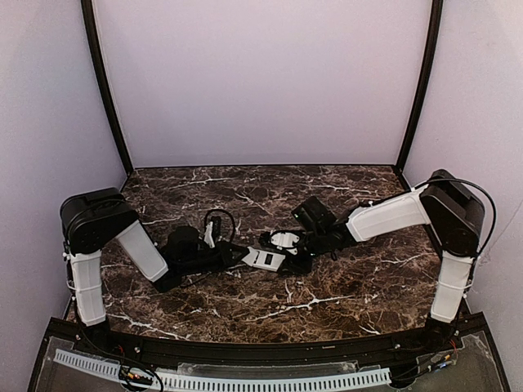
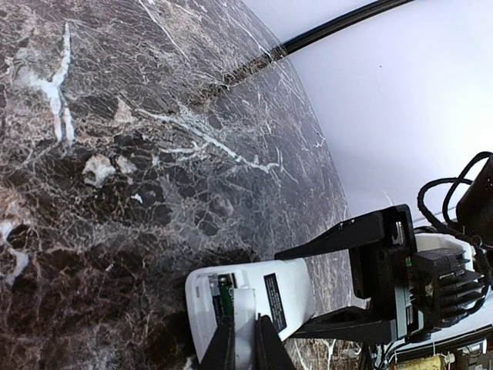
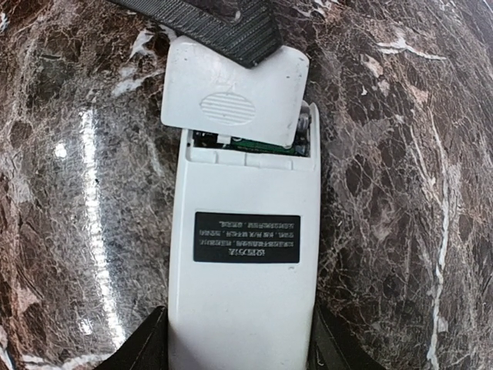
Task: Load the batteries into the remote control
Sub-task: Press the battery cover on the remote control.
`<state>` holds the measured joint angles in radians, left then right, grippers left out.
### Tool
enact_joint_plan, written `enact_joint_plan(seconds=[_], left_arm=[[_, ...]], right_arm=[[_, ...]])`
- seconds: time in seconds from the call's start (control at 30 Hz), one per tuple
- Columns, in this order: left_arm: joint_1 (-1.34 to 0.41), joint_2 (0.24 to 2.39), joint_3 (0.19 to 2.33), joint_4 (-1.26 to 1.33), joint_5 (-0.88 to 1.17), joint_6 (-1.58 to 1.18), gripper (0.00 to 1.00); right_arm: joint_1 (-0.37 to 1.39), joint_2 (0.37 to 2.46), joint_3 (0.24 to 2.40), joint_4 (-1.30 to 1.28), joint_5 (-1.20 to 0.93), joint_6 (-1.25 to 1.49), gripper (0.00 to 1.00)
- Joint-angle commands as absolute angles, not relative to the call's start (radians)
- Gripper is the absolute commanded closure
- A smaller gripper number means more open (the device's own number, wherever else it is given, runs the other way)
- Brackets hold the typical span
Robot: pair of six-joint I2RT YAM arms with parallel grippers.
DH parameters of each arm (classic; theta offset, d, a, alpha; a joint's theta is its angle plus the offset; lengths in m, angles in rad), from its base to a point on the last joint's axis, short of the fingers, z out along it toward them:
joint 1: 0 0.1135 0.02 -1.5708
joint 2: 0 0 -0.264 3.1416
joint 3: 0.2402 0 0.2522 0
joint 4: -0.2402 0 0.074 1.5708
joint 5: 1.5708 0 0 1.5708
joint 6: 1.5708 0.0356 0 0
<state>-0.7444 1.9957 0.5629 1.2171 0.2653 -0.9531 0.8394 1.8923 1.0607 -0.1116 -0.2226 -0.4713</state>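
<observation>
fig. top view: remote control (image 1: 263, 259) w/ its plain white back up, over the dark marble table (image 1: 351, 286), between the two arms. whether it rests on the marble or sits just above it cannot be told.

(a) right gripper (image 3: 240, 343) at the remote's label end. its fingers (image 3: 150, 343) stand apart, one against each long side of the remote, clamped on the body. in the top view this gripper (image 1: 294, 258) is at the remote's right end.

(b) left gripper (image 2: 245, 343) at the remote's opposite end, the compartment end. fingers (image 2: 223, 343) are drawn nearly together, pinched on a thin white plate, the battery cover (image 3: 231, 92). in the right wrist view one black finger (image 3: 223, 23) overlaps the cover's far edge.

(c) cover: ridged oval thumb grip facing up, skewed vs. the remote's long axis. one corner hangs past the remote's side edge, and the near edge overlaps the compartment mouth. not seated flush.

(d) compartment: partly uncovered just beside the cover's near edge. a strip of green circuit board (image 3: 262, 145) shows in the gap.

(e) black label (image 3: 246, 237) w/ pale print, mid-back of the remote, between the compartment and the right gripper's fingers. text too small to read.
</observation>
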Motion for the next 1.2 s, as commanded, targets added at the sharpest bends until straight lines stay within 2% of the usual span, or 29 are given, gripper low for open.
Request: enact_joint_plan(seconds=[0.0,0.4,0.67,1.17], left_arm=[[-0.748,2.01,0.534,1.252,0.229,-0.981,1.0],[-0.749,2.081,0.538,1.414,0.234,-1.079,1.0],[-0.75,2.097,0.554,1.438,0.238,-1.11,1.0],[-0.755,2.142,0.553,1.575,0.21,-1.213,1.0]], right_arm=[[0.84,1.88,1.018,-0.042,-0.14,-0.429,0.6],[0.844,1.889,1.013,-0.034,-0.141,-0.416,0.65],[0.844,1.896,1.022,-0.035,-0.136,-0.402,0.76],[0.844,1.902,1.025,-0.036,-0.143,-0.397,0.8]])
